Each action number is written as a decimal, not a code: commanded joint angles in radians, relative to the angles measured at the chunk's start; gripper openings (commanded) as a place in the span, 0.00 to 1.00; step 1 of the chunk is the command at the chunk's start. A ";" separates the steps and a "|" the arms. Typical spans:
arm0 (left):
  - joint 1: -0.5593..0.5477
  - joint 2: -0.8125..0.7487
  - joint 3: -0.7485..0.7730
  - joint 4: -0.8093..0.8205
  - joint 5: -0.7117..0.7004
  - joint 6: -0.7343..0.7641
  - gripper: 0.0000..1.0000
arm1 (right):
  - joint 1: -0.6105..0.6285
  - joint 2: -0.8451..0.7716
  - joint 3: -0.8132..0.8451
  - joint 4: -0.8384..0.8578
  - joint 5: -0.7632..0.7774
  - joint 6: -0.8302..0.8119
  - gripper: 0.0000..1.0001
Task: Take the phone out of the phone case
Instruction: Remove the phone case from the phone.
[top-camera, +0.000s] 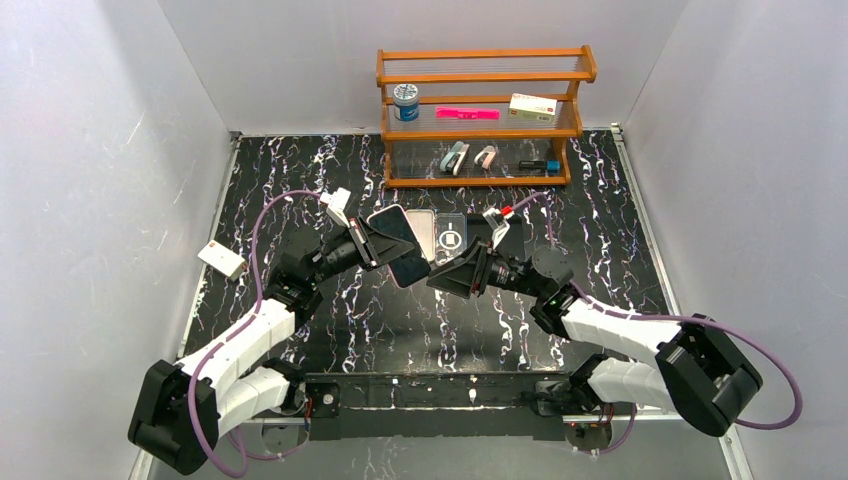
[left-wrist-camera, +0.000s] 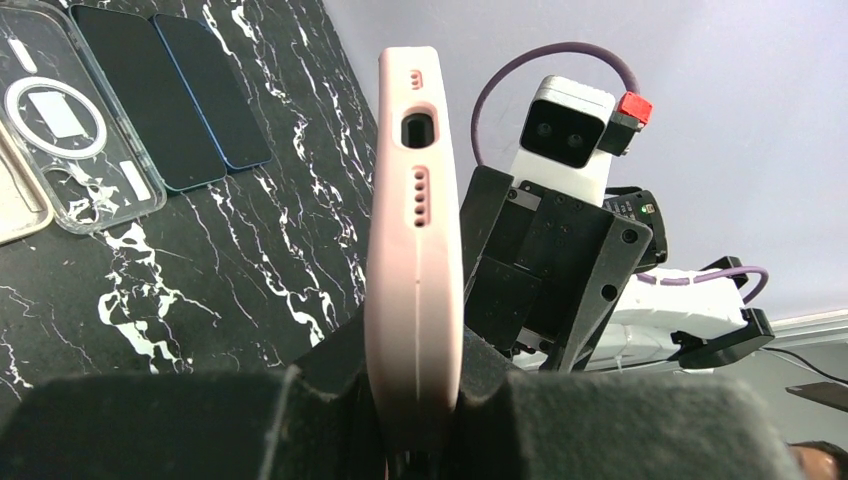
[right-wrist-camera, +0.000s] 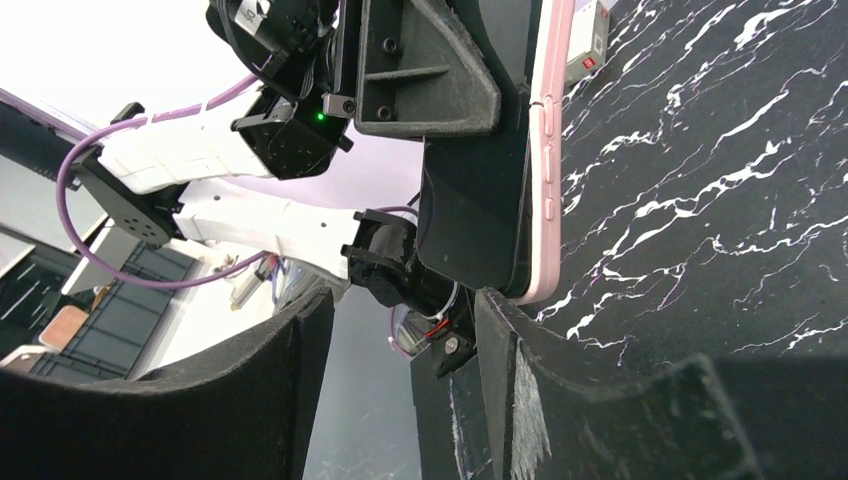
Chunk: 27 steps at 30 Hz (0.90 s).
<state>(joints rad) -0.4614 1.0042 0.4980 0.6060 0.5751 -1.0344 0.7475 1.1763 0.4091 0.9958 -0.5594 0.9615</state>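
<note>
Left gripper (left-wrist-camera: 415, 400) is clamped on the pink case (left-wrist-camera: 415, 250), one finger on each broad face, gripping it from a long side, near the middle of its length. The case is held screen side up, port end pointing toward the left wrist camera. The phone (right-wrist-camera: 480, 200) sits in it, its dark screen flush with the pink rim (no visible gap along the side-button edge). The pair is held off the bench (top-camera: 300, 180), about mid-width and a bit toward the far edge, tilted.

Right gripper (right-wrist-camera: 400, 310) is spread wide and holds nothing. Its fingers reach in from the right. The cased phone's lower corner sits right at the tip of one finger (right-wrist-camera: 520, 380); I can't tell if they touch. The other finger is well clear.

On the bench behind the two grippers:
- A clear case (top-camera: 450, 237) lies flat.
- Two dark phones (left-wrist-camera: 180, 100) lie side by side, just beside it.

A wooden rack (top-camera: 480, 75) stands at the far edge, right of centre. A small white box (top-camera: 222, 260) lies near the left edge.
</note>
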 joint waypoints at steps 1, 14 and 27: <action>-0.008 -0.042 0.017 0.103 0.020 -0.026 0.00 | -0.002 -0.051 -0.007 -0.040 0.073 -0.038 0.63; -0.008 -0.045 0.026 0.103 0.035 -0.030 0.00 | -0.002 -0.017 -0.006 0.008 0.059 -0.016 0.62; -0.008 -0.045 0.025 0.104 0.027 -0.026 0.00 | -0.002 -0.041 -0.013 -0.017 0.096 -0.021 0.62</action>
<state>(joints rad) -0.4610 1.0031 0.4980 0.6224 0.5606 -1.0443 0.7475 1.1469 0.4072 0.9676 -0.4999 0.9527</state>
